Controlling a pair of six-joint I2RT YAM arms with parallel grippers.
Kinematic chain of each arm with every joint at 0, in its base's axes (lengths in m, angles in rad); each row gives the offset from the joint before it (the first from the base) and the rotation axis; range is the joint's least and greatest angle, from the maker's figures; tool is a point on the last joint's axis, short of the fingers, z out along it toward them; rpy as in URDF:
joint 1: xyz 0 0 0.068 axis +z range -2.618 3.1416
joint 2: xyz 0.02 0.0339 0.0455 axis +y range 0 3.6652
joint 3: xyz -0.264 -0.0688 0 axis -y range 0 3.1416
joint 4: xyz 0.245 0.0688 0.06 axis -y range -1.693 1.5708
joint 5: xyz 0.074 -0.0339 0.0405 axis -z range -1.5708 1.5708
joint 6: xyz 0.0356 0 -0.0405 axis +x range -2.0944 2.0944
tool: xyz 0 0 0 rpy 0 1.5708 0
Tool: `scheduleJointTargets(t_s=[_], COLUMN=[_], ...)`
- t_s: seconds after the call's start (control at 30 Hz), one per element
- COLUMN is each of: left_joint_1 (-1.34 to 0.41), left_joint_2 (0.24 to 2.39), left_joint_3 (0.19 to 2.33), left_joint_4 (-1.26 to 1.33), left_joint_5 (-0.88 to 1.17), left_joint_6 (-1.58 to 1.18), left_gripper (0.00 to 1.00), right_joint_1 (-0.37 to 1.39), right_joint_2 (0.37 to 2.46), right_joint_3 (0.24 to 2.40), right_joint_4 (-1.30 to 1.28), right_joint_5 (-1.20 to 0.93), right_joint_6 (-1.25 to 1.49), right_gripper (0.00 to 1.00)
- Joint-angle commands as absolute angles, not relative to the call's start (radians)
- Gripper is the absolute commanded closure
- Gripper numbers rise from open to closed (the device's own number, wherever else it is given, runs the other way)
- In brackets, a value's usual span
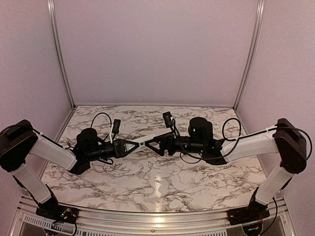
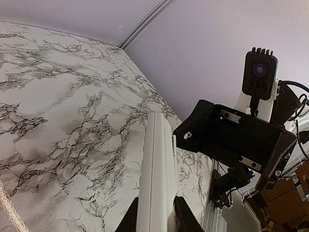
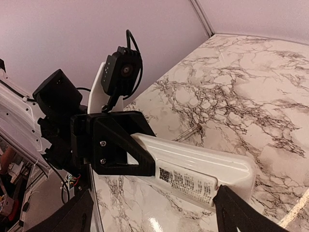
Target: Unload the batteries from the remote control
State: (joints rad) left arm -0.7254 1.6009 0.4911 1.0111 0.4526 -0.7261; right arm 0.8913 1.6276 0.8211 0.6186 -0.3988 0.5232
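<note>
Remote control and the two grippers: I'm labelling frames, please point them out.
remote control (image 1: pixel 142 142), top view, middle of the bar.
left gripper (image 2: pixel 157 209), left wrist view, between fingertips.
right gripper (image 1: pixel 150 143), top view, between fingertips.

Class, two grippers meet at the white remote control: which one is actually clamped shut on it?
The left gripper: it pinches one end of the remote control, while the right gripper stands wide open at the other end.
</note>
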Motion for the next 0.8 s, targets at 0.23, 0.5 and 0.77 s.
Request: scheduleJointTargets(t_s=[0.23, 0.5, 0.77], left_joint_1=[-0.750, -0.748, -0.748], left_joint_2=[1.602, 1.592, 1.588], left_joint_3=[0.551, 0.548, 0.546], left_joint_4=[0.983, 0.972, 0.972], left_joint_5=[0.424, 0.416, 0.418], left_joint_6=[-0.695, -0.690, -0.686], left_gripper=[1.00, 1.00, 1.00], right_joint_1=[0.938, 0.939, 0.939], right_joint_2=[1.630, 1.646, 1.674], right_joint_3=[0.828, 0.833, 0.843], right_joint_4=[0.676, 0.679, 0.685], right_joint_5=[-0.559, -0.558, -0.559], right_joint_6=[0.531, 0.533, 0.540], right_gripper=[0.15, 0.16, 0.16])
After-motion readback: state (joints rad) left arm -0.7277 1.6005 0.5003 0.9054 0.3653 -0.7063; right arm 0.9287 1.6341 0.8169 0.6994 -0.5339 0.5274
